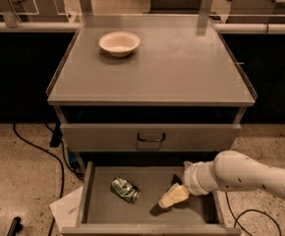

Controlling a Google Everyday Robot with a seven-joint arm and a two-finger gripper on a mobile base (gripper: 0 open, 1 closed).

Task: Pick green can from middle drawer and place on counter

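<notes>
The green can, dented and shiny, lies on its side on the floor of the open middle drawer, left of centre. My gripper hangs inside the drawer, right of the can and a short way apart from it, on the end of the white arm that comes in from the right. Above both drawers the grey counter spreads wide.
A cream bowl stands at the counter's back left. The drawer with the dark handle is closed above the open one. Black cables and a sheet of paper lie on the floor at the left.
</notes>
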